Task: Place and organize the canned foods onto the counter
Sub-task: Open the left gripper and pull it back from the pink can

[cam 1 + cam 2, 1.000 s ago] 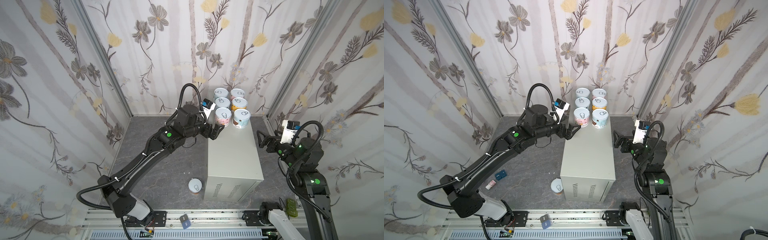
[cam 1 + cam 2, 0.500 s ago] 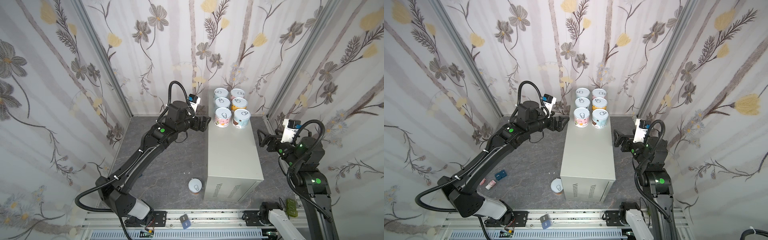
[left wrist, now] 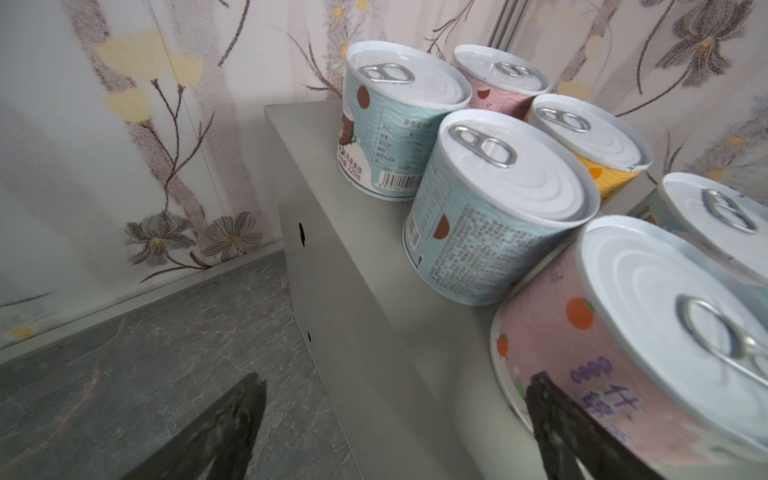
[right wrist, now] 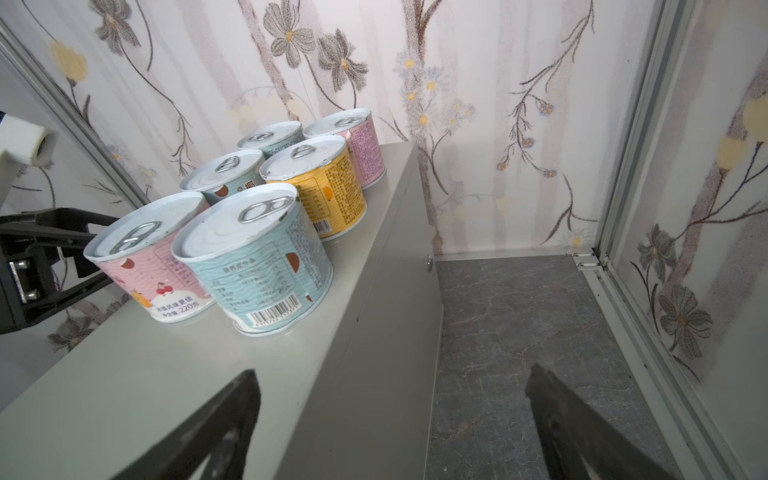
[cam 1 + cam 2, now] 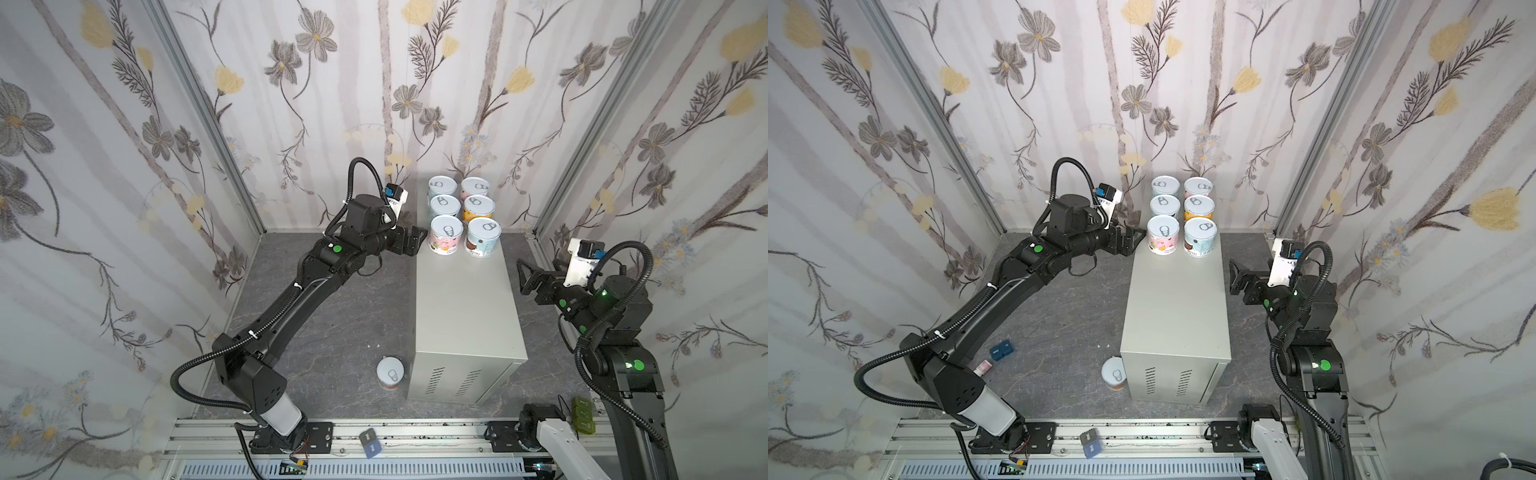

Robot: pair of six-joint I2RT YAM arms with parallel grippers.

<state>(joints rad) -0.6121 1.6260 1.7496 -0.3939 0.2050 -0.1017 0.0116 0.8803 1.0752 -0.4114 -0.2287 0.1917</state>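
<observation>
Okay so you've got six of the canned foods (image 5: 444,205) parked on the desk (image 5: 461,299), bunched up at its far end by the wall in two neat rows of three, all upright with the pull tabs up. They're short stubby tins, all the same size, with pale silver lids and pastel wrappers. The front pair is a pink can (image 5: 445,236) with little fruit cartoons and a light blue can (image 5: 483,239) with a barcode. Behind the blue one sits an orange can (image 4: 328,195), and the other three are light blue and pink. The seventh can (image 5: 390,374) is down on the floor (image 5: 332,316), upright, just beside the corner of the desk's vent-slot end. Your left jaws are spread wide with nothing in them, hanging off the desk's left edge just beside the pink can. In the left wrist view one finger (image 3: 573,436) overlaps that can's label, and I can't tell if it's actually touching. Your right jaws are wide too and empty, hovering off the right side about halfway along, with both fingers over the floor.
</observation>
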